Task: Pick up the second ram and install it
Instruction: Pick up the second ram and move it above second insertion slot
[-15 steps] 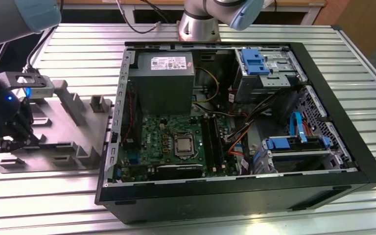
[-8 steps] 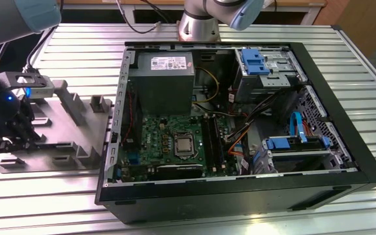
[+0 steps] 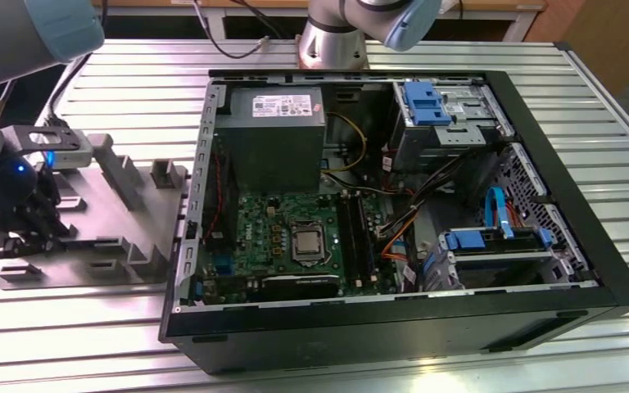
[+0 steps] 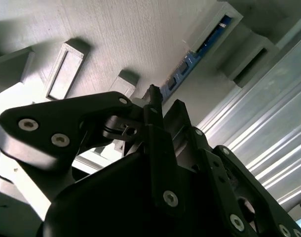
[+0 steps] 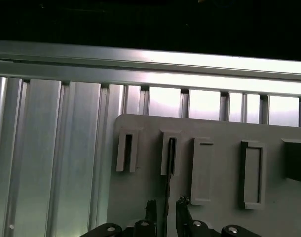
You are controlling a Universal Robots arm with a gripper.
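Hand [image 5: 166,203] released, astride thin blue-green second ram [image 4: 192,58], edge-up in slotted matte-grey holder plate [image 5: 227,163]

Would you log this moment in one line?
hand: open, straddling dark blue-green memory stick | stick: standing in grey slotted holder

In the exterior view the computer case [image 3: 576,270] lies open on the table [image 3: 128,74], with the arm base [image 3: 337,41] behind it at twelve o'clock. Inside, the power supply [image 3: 276,135] sits at eleven o'clock, the motherboard [image 3: 260,229] before it at seven, and a drive cage [image 3: 441,115] at one. Just beside the case at nine o'clock lies the fixture plate [image 3: 107,246], with the gripper [image 3: 14,241] over its nine o'clock end. In the first wrist view the second ram [image 5: 168,173] stands on edge in a plate slot, between the parted fingers [image 5: 150,207], touching neither.
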